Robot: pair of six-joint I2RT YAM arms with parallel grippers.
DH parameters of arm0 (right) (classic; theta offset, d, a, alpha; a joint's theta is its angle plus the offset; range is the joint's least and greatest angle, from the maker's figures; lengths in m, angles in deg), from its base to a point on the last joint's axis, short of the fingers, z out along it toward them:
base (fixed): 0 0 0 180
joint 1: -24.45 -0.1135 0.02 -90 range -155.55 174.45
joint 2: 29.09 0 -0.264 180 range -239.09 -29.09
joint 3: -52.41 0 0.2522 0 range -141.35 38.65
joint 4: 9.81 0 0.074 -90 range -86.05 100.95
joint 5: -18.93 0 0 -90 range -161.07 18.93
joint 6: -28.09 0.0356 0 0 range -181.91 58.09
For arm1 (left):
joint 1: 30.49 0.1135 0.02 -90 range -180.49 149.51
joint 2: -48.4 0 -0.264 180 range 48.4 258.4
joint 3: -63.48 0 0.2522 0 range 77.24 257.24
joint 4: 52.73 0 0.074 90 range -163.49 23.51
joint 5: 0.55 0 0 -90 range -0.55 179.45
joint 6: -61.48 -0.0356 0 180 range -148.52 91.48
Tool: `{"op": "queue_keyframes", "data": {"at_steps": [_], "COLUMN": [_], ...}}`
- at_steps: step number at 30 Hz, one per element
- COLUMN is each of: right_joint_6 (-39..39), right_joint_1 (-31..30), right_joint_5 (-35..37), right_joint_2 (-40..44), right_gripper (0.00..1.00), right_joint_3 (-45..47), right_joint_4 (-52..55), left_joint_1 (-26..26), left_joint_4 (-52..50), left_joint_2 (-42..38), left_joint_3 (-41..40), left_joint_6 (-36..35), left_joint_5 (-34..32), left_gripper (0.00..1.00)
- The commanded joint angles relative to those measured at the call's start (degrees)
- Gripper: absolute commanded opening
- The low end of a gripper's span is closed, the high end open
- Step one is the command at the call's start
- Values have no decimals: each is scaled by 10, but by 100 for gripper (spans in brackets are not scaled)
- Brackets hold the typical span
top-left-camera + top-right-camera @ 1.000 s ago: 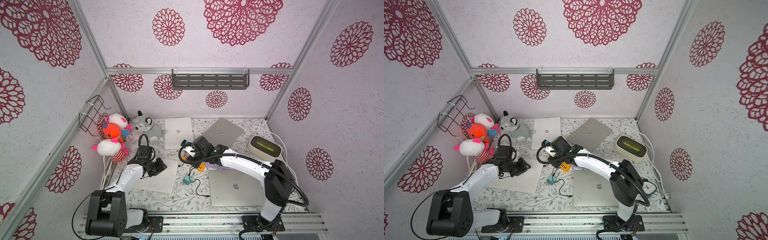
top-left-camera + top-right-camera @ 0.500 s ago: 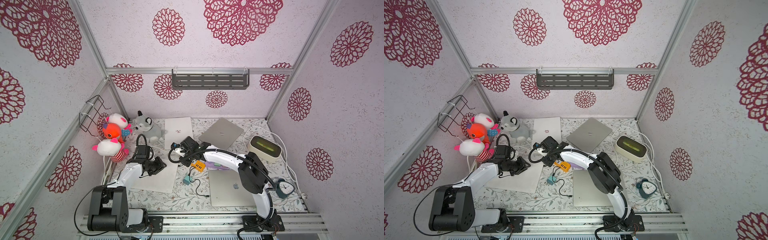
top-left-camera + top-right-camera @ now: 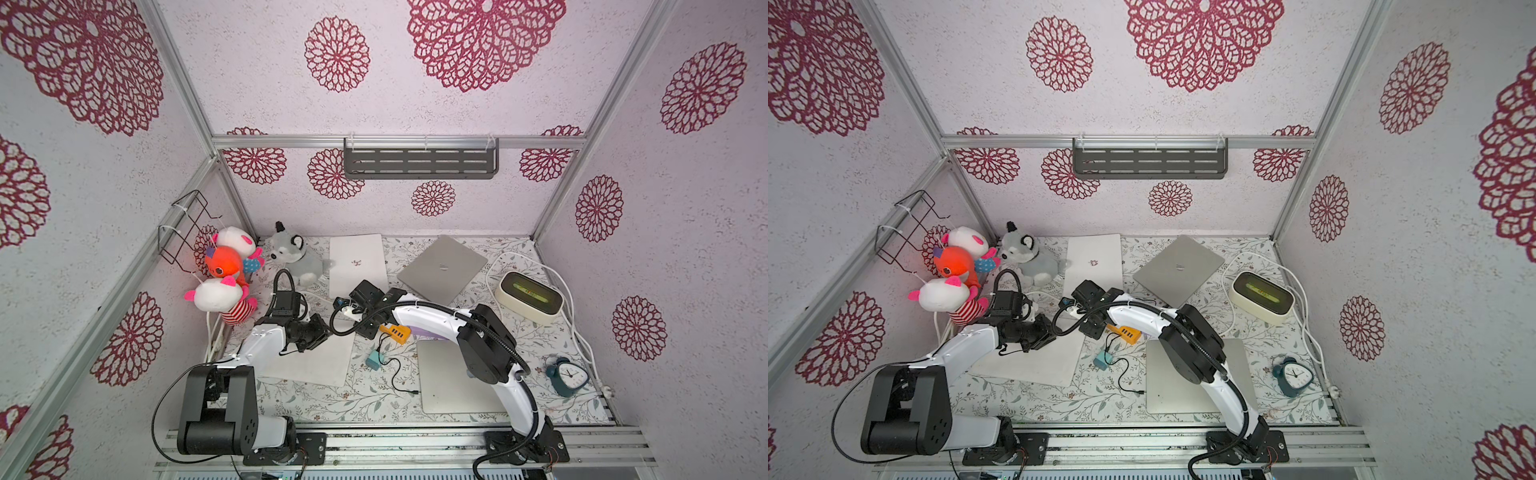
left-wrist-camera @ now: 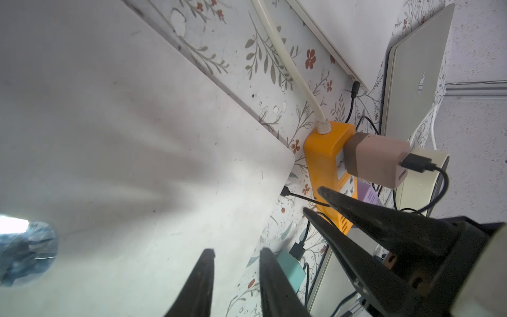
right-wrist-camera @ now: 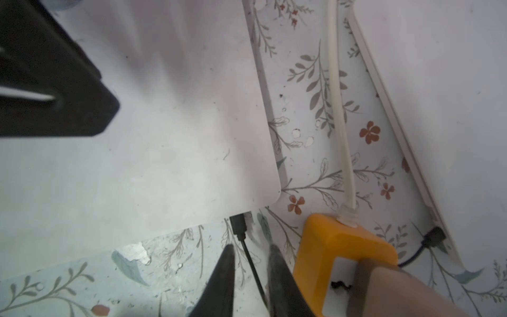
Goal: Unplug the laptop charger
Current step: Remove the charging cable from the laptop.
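Note:
The white laptop (image 5: 164, 151) lies at the front left, seen in both top views (image 3: 311, 365) (image 3: 1034, 361). A black charger plug (image 5: 238, 223) sits in its edge near the corner, with its thin cable (image 5: 252, 263) running off. My right gripper (image 5: 251, 247) is narrowly open, one finger on each side of that cable just behind the plug, with a gap showing on both sides. My left gripper (image 4: 238, 251) is open at the lid's edge with nothing between its fingers. From the left wrist view the right gripper (image 4: 312, 199) points at the plug (image 4: 285, 190).
An orange power strip (image 5: 343, 247) with a beige adapter (image 4: 375, 162) lies right beside the right fingers. A teal adapter (image 3: 374, 360) is near the laptop's front corner. Two silver laptops (image 3: 442, 268) (image 3: 453, 382), another white laptop (image 3: 357, 264), a clock (image 3: 567, 376), a cream box (image 3: 530, 295) and plush toys (image 3: 220, 266) surround them.
The right arm has folded in and swung left, bringing its gripper to the laptop's corner, and its jaws have narrowed. The clock has come into view. The left arm has moved only slightly.

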Motion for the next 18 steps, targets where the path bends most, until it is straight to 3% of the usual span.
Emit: {"op": "queue_keyframes", "data": {"at_steps": [1,18], "right_joint_6": [-22,-35], "right_joint_1": [-2,-1], "right_joint_5": [8,-9], "right_joint_2": [-4,-45], "right_gripper": [26,27], "right_joint_3": [-22,-60], "right_joint_4": [19,58], "left_joint_1": [5,5], "left_joint_4": [14,18], "left_joint_2": [7,15], "left_joint_3": [-7,-13], "left_joint_6": [4,6], "left_joint_5": [-2,-17], "left_gripper": [32,32]}}
